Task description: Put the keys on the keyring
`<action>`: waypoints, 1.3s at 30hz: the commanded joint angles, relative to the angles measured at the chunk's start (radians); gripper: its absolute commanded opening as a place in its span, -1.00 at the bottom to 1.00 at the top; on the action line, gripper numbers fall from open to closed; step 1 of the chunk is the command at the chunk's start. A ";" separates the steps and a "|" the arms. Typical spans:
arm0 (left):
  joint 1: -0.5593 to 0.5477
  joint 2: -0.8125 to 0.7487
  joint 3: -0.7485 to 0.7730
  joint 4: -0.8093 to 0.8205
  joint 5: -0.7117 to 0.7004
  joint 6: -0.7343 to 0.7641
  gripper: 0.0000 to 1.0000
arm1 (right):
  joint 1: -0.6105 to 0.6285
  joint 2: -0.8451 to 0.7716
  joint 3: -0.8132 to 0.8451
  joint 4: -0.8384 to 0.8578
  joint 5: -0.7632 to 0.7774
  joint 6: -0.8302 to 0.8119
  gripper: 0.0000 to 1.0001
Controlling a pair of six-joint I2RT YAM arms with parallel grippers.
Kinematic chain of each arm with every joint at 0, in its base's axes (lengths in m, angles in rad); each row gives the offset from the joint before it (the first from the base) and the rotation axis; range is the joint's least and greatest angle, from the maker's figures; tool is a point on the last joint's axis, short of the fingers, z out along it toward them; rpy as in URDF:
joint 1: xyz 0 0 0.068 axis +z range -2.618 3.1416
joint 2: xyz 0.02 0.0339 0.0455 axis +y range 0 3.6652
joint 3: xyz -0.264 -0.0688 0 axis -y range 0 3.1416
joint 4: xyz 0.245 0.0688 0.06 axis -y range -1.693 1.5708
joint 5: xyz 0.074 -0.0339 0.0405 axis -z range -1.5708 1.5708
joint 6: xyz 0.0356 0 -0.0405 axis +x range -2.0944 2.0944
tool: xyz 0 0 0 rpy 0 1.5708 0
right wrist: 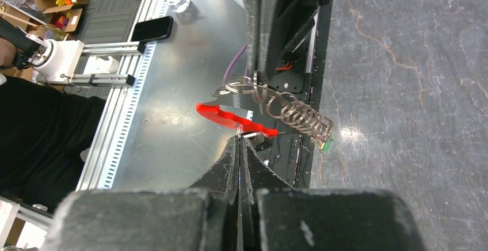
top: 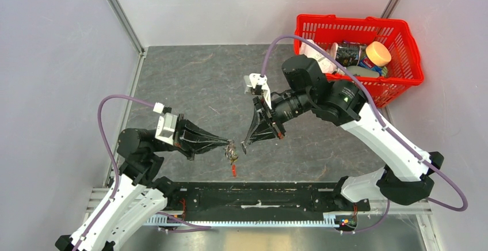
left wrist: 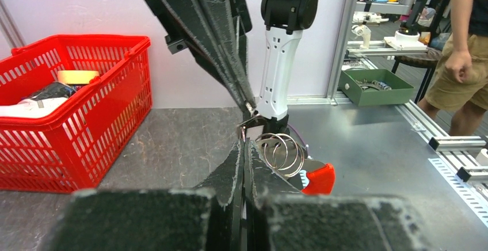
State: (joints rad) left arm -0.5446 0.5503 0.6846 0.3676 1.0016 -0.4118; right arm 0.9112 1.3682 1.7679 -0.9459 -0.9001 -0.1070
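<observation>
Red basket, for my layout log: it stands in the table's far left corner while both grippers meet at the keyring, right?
No: the top external view shows the red basket in the far right corner. The left gripper and right gripper do meet at the keyring.

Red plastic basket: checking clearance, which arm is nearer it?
Right. The right arm passes just before the red plastic basket, elbow overlapping its front wall from above; the left arm is far off on the opposite side.

The left gripper and right gripper almost touch with the keyring filling the gap, open counter beyond them and a red basket blocking its far right corner.
</observation>
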 commanded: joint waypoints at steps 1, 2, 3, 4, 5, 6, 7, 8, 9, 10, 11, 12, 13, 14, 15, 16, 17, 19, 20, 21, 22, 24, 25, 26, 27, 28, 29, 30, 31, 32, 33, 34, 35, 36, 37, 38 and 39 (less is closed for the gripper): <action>0.005 0.012 0.014 -0.016 -0.066 0.029 -0.95 | 0.012 -0.002 0.054 0.008 -0.040 -0.016 -1.00; 0.005 0.016 0.015 -0.016 -0.070 0.027 -0.95 | 0.014 -0.002 0.055 0.011 -0.038 -0.014 -1.00; 0.004 0.018 0.014 -0.016 -0.079 0.027 -0.96 | 0.015 -0.001 0.054 0.016 -0.039 -0.011 -1.00; 0.005 0.020 0.015 -0.020 -0.087 0.026 -0.96 | 0.018 0.002 0.056 0.020 -0.036 -0.008 -1.00; 0.004 0.022 0.016 -0.027 -0.091 0.028 -0.96 | 0.020 0.003 0.057 0.024 -0.033 -0.007 -1.00; 0.005 0.023 0.017 -0.029 -0.092 0.028 -0.96 | 0.021 0.005 0.059 0.030 -0.028 -0.002 -1.00; 0.004 0.025 0.017 -0.029 -0.094 0.027 -0.96 | 0.024 0.009 0.060 0.039 -0.016 0.004 -1.00; 0.005 0.025 0.017 -0.030 -0.096 0.028 -0.96 | 0.026 0.013 0.064 0.041 -0.006 0.007 -1.00; 0.005 0.024 0.018 -0.032 -0.098 0.028 -0.96 | 0.030 0.019 0.071 0.041 -0.001 0.009 -1.00; 0.004 0.023 0.018 -0.032 -0.098 0.028 -0.95 | 0.034 0.024 0.076 0.042 0.007 0.011 -1.00; 0.004 0.022 0.018 -0.032 -0.098 0.027 -0.95 | 0.038 0.030 0.082 0.042 0.017 0.010 -1.00; 0.005 0.020 0.018 -0.032 -0.098 0.028 -0.96 | 0.040 0.035 0.086 0.042 0.030 0.010 -1.00; 0.005 0.018 0.018 -0.032 -0.098 0.027 -0.95 | 0.042 0.039 0.090 0.042 0.040 0.012 -1.00; 0.004 0.018 0.018 -0.032 -0.097 0.027 -0.95 | 0.043 0.044 0.094 0.043 0.056 0.012 -1.00; 0.005 0.017 0.019 -0.032 -0.095 0.026 -0.96 | 0.043 0.047 0.098 0.042 0.071 0.012 -1.00; 0.005 0.016 0.018 -0.032 -0.092 0.027 -0.96 | 0.042 0.050 0.102 0.041 0.081 0.012 -1.00; 0.005 0.015 0.018 -0.032 -0.090 0.026 -0.96 | 0.043 0.052 0.104 0.041 0.091 0.012 -1.00; 0.005 0.012 0.019 -0.032 -0.087 0.025 -0.95 | 0.043 0.056 0.108 0.036 0.109 0.009 -1.00; 0.004 0.011 0.018 -0.032 -0.084 0.026 -0.96 | 0.043 0.057 0.111 0.033 0.117 0.007 -1.00; 0.005 0.011 0.019 -0.032 -0.082 0.026 -0.95 | 0.043 0.059 0.115 0.031 0.123 0.006 -1.00; 0.004 0.011 0.020 -0.032 -0.078 0.025 -0.96 | 0.043 0.060 0.118 0.028 0.128 0.004 -1.00; 0.004 0.008 0.020 -0.032 -0.073 0.025 -0.95 | 0.042 0.064 0.126 0.025 0.134 0.004 -1.00; 0.004 0.007 0.020 -0.032 -0.071 0.025 -0.95 | 0.043 0.066 0.130 0.024 0.135 0.004 -1.00; 0.003 0.006 0.020 -0.032 -0.069 0.024 -0.95 | 0.043 0.067 0.135 0.024 0.136 0.006 -1.00; 0.003 0.006 0.020 -0.032 -0.067 0.025 -0.96 | 0.043 0.070 0.138 0.024 0.140 0.007 -1.00; 0.003 0.004 0.020 -0.032 -0.066 0.024 -0.95 | 0.043 0.073 0.142 0.024 0.141 0.007 -1.00; 0.004 0.002 0.020 -0.032 -0.065 0.024 -0.96 | 0.043 0.075 0.147 0.024 0.142 0.009 -1.00; 0.003 0.000 0.020 -0.030 -0.066 0.025 -0.96 | 0.043 0.079 0.149 0.021 0.142 0.009 -1.00; 0.003 -0.002 0.019 -0.031 -0.066 0.024 -0.96 | 0.043 0.081 0.150 0.020 0.144 0.007 -1.00; 0.003 -0.004 0.018 -0.029 -0.065 0.024 -0.96 | 0.043 0.082 0.148 0.018 0.146 0.007 -1.00; 0.003 -0.005 0.018 -0.030 -0.066 0.025 -0.96 | 0.043 0.083 0.146 0.018 0.147 0.006 -1.00; 0.002 -0.005 0.018 -0.029 -0.067 0.027 -0.96 | 0.043 0.083 0.143 0.018 0.146 0.006 -1.00; 0.003 -0.007 0.018 -0.029 -0.066 0.027 -0.95 | 0.043 0.082 0.140 0.018 0.144 0.004 -1.00; 0.003 -0.007 0.018 -0.027 -0.069 0.026 -0.95 | 0.043 0.081 0.137 0.018 0.144 0.004 -1.00; 0.003 -0.007 0.018 -0.027 -0.068 0.026 -0.95 | 0.043 0.080 0.136 0.018 0.145 0.004 -1.00; 0.003 -0.009 0.017 -0.025 -0.068 0.024 -0.95 | 0.043 0.079 0.134 0.018 0.147 0.004 -1.00; 0.003 -0.009 0.016 -0.023 -0.069 0.023 -0.96 | 0.043 0.078 0.133 0.018 0.146 0.004 -1.00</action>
State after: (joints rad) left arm -0.5446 0.5533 0.6846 0.3149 0.9257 -0.4099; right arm 0.9520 1.4487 1.8767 -0.9386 -0.7616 -0.1017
